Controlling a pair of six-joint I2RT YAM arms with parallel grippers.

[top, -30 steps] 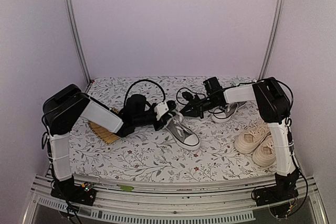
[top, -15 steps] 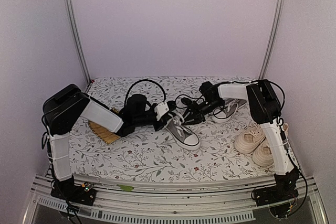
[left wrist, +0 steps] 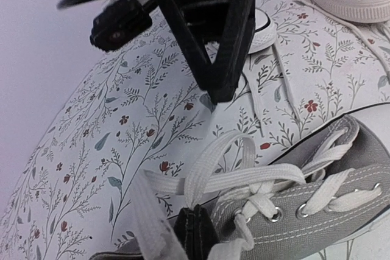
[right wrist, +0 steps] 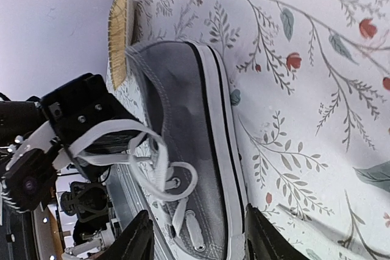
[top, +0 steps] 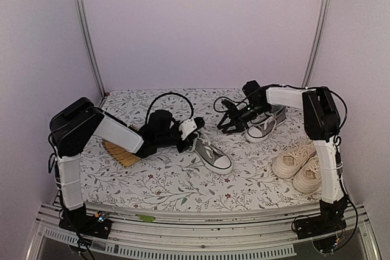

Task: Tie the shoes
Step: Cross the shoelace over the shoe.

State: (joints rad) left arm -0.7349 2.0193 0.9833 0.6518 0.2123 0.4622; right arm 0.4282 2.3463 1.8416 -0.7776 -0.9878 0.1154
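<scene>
Grey sneaker (top: 213, 153) — its white lace (left wrist: 210, 165) pinched in the left end effector (left wrist: 195, 223); right end effector (right wrist: 198, 220) gapes wide, empty.

L hand (left wrist: 195, 231) pinched tight — R hand (right wrist: 197, 235) w/ fingers spread

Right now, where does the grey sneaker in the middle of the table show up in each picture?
Top external: grey sneaker at the centre of the table.
Left wrist: grey sneaker lower right, eyelets showing.
Right wrist: grey sneaker in the centre, sole to the right.
Shared landmark: left gripper pinching its white lace.
</scene>
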